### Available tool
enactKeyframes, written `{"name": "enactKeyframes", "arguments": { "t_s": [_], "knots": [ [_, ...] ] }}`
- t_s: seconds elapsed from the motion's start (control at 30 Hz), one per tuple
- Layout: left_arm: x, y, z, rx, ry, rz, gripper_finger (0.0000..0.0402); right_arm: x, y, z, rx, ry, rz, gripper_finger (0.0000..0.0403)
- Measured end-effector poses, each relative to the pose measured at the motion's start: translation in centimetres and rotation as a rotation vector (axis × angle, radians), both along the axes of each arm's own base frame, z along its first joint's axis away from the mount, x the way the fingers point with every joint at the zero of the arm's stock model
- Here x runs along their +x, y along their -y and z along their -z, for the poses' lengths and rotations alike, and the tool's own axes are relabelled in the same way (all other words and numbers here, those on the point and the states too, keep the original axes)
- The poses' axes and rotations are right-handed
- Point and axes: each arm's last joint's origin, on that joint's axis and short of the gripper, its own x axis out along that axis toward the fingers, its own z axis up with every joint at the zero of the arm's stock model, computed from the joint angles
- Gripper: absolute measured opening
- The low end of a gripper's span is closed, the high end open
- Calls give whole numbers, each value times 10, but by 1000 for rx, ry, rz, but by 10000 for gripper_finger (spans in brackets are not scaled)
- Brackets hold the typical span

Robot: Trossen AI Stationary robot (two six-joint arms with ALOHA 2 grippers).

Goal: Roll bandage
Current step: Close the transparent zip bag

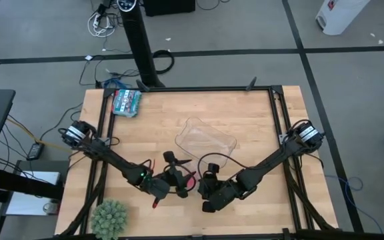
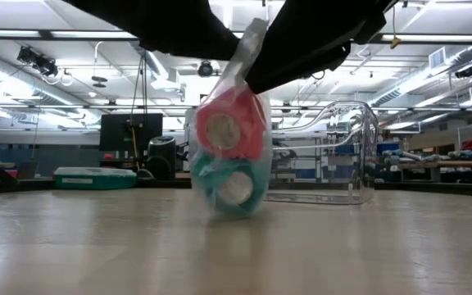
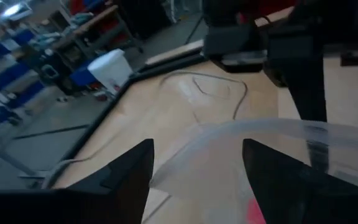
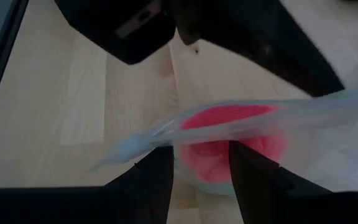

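Left hand (image 1: 157,192), near the middle of my desk (image 1: 245,120): pinching the bag (image 2: 248,49) rim. Bandage (image 2: 229,124), rolled, inside it above a teal roll (image 2: 229,187). Right hand (image 4: 199,163): nipping the bag. Risk: film slips, both rolls drop.

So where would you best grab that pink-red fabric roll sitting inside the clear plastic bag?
Probably from above, through the top of the clear plastic bag, where the left gripper and right gripper are. The pink-red fabric roll sits on a teal roll with its hollow core lying level, so pinching across its two flat ends looks surest.
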Motion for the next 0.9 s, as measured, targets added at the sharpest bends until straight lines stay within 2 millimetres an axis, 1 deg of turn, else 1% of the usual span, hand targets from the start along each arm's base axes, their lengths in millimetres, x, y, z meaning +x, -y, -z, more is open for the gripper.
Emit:
{"name": "enactKeyframes", "arguments": {
  "t_s": [0.27, 0.4, 0.67, 0.77, 0.9],
  "knots": [
    [-5, 14, -11, 122, 32, 2, 252, 3, 5, 0, 11, -8, 5, 149],
    [-11, 24, -13, 135, 43, 29, 252, 4, 7, 1, 10, -11, 11, 149],
    [-26, 48, -14, -31, 131, 92, 252, 6, 12, 1, 9, -11, 23, 149],
    [-30, 53, -11, -100, 140, 93, 252, 6, 12, 1, 8, -13, 26, 149],
    [-33, 54, -5, -192, 139, 86, 252, 7, 14, 1, 7, -11, 33, 149]
  ]
}}
